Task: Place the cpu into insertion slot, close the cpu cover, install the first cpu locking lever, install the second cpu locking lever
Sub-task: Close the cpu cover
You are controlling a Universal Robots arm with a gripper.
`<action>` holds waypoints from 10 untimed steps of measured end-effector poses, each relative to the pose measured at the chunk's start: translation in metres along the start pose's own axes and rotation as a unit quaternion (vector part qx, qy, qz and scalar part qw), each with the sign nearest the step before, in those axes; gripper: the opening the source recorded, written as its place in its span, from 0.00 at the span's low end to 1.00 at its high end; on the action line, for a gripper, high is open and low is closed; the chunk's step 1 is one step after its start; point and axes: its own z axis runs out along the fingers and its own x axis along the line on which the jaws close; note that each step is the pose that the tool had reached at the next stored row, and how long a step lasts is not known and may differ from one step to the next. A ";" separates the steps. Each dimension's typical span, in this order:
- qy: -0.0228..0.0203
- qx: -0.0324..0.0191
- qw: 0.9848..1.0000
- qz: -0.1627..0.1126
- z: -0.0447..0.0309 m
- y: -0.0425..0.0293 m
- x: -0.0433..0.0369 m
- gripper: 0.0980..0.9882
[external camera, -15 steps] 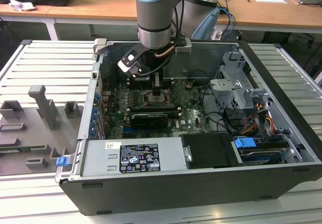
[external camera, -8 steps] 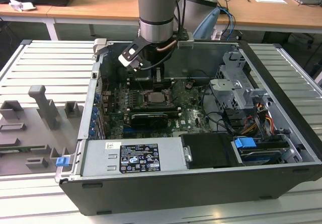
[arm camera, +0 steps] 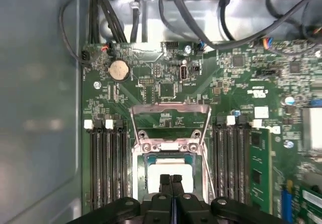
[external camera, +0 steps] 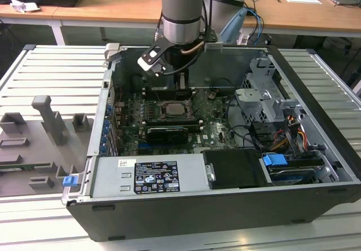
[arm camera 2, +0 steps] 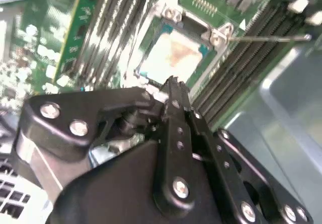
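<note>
The cpu [arm camera: 168,169] lies pale silver-grey face up in the insertion slot [arm camera: 141,169] on the green board, also visible as cpu [arm camera 2: 168,58] and cpu [external camera: 172,110]. My gripper [arm camera: 171,179] hangs straight over it, fingers shut together with nothing between them; gripper [arm camera 2: 171,83] tips are close above the chip, and I cannot tell whether they touch it. The cpu cover [arm camera: 168,146] is hinged at the slot's far edge, and its thin silvery frame looks lifted off the chip. A thin lever rod [arm camera 2: 271,39] sticks out from a slot corner, unlatched.
Memory slots [arm camera: 108,163] flank the socket on both sides. A green card [arm camera: 259,166] stands in one. Black cables [arm camera: 201,27] loop above the board. The open case holds a drive cage [external camera: 265,98] and a power supply [external camera: 146,175]. Grey fixtures [external camera: 51,121] sit at the exterior view's left.
</note>
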 end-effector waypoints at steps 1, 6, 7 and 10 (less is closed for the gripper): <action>0.000 0.000 1.000 0.000 -0.0064 0.0004 0.0002 0.01; 0.000 0.012 1.000 0.000 -0.0207 0.0227 0.0009 0.01; 0.000 0.013 1.000 0.000 -0.0205 0.0257 0.0008 0.01; 0.001 0.013 1.000 0.000 -0.0199 0.0352 0.0010 0.01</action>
